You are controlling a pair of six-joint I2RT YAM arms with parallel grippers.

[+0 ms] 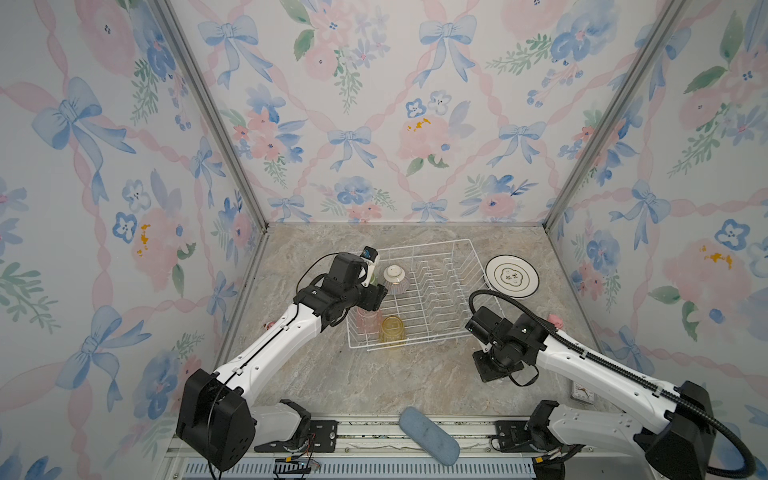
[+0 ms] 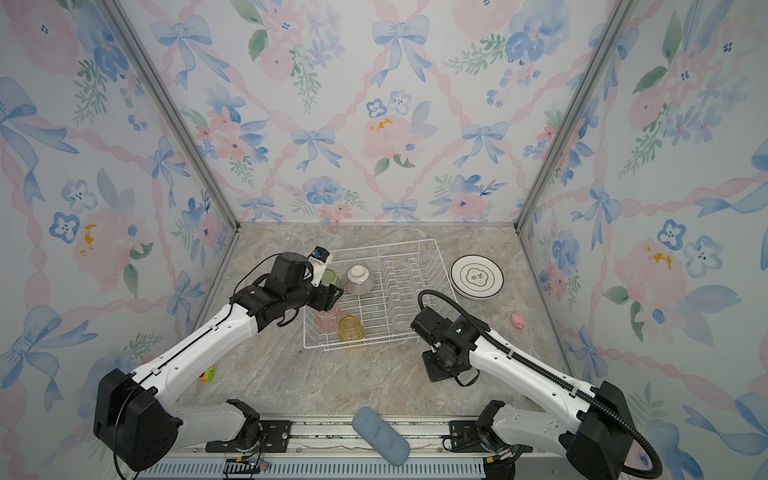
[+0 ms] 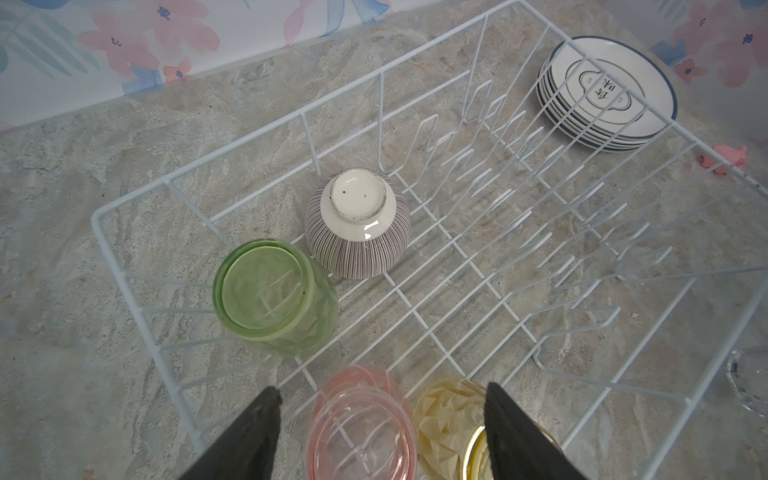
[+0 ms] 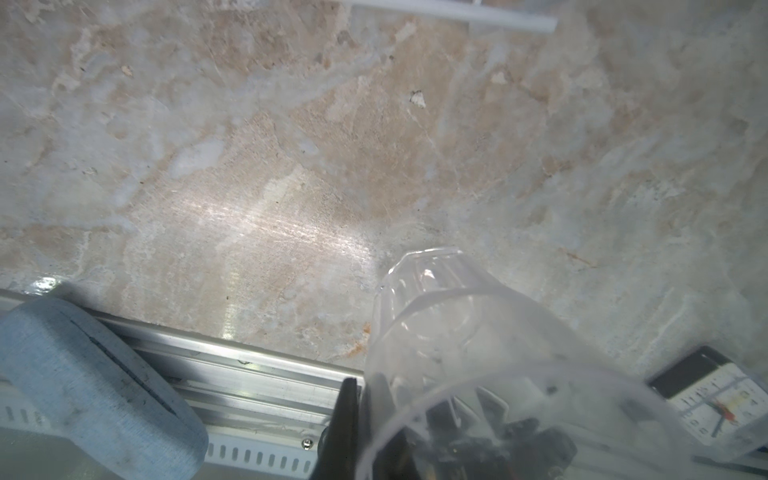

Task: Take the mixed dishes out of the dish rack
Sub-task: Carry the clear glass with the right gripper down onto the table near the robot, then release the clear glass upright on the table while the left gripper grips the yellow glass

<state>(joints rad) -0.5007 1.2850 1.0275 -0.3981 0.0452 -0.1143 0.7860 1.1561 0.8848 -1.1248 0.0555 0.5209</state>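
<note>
Glossy white wire dish rack (image 3: 303,113) on smooth stone-patterned table (image 3: 124,137); glazed ribbed bowl (image 3: 357,224).

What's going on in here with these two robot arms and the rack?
The arms are emptying a dish rack. The plates are already stacked on the table beside it. The right gripper is shut on the clear tumbler, outside the rack. The left gripper hangs open over the pink tumbler, which sits in the rack with the green tumbler, yellow tumbler and bowl.
</note>
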